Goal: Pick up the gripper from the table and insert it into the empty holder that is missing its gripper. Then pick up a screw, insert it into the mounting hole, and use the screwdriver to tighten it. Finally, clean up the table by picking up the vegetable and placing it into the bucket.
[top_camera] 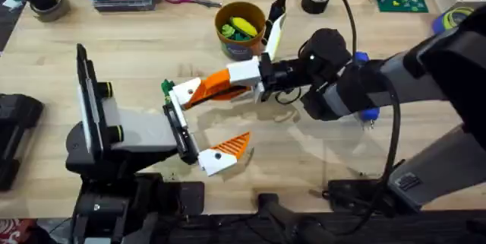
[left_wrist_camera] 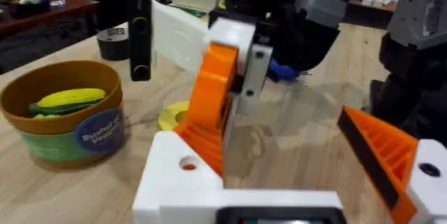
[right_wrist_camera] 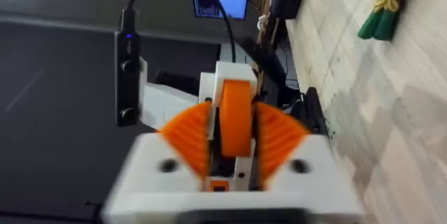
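- Overhead: right hand [top_camera: 231, 84] reaching across the middle, pinching the gripper [top_camera: 206, 86] and pushing its tip into the holder [top_camera: 176, 106] on the left arm's claw. Left hand [top_camera: 199, 122] spread wide, other finger already wearing its orange tip [top_camera: 231, 147]. Bucket [top_camera: 240, 30] further back on the surface [top_camera: 137, 54], yellow and green veg inside.
- Left wrist: way better look at the seat itself. Orange wedge standing nearly upright against the white bracket, mounting hole [left_wrist_camera: 188, 162] in plain sight just below. Best to keep the wedge square to the bracket and slide slowly, probably easy to jam if tilted. Something blue [left_wrist_camera: 283, 72] behind, maybe the screwdriver, can't tell.
- Right wrist: confirms the pinch, orange piece clamped dead centre between the ribbed pads [right_wrist_camera: 190, 140]. Also catches a green vegetable bundle [right_wrist_camera: 387, 6] lying on the surface.
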